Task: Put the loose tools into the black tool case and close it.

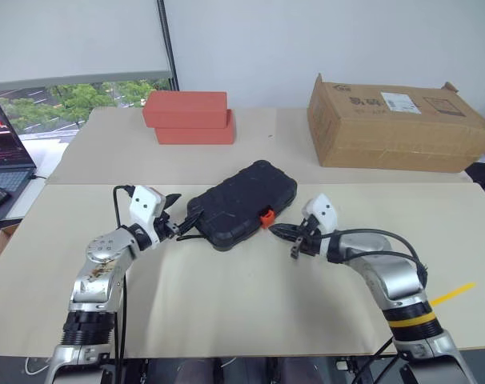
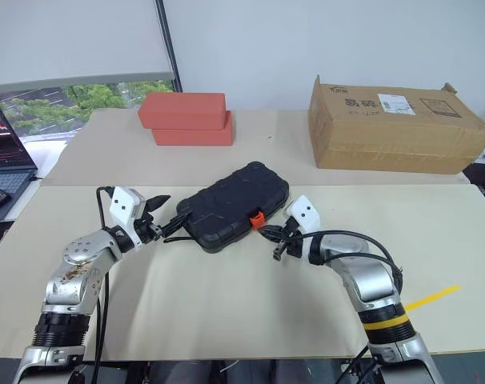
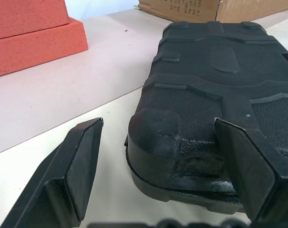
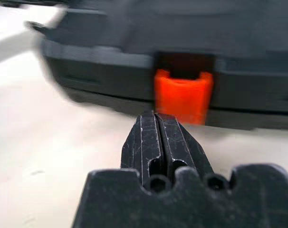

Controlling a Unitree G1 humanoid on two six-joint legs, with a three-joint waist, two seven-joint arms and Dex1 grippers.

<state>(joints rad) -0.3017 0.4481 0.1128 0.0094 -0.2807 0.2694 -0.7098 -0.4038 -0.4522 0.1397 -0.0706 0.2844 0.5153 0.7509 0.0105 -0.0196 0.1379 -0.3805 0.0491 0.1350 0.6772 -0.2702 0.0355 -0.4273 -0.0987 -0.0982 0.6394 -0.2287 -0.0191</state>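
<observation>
The black tool case (image 1: 242, 204) lies closed and slanted in the middle of the table, ribbed shell up, its orange latch (image 1: 266, 216) facing my right arm. My left gripper (image 1: 182, 218) is open, with the case's left corner (image 3: 158, 137) between its fingers. My right gripper (image 1: 276, 230) is shut with nothing in it, its tip just short of the orange latch (image 4: 183, 95); I cannot tell whether they touch. The loose tools are out of view.
Two stacked red-orange blocks (image 1: 188, 118) sit at the back left and a brown cardboard box (image 1: 394, 124) at the back right. A laptop (image 1: 2, 148) stands off the table's left edge. A yellow strip (image 1: 452, 294) lies near the right front.
</observation>
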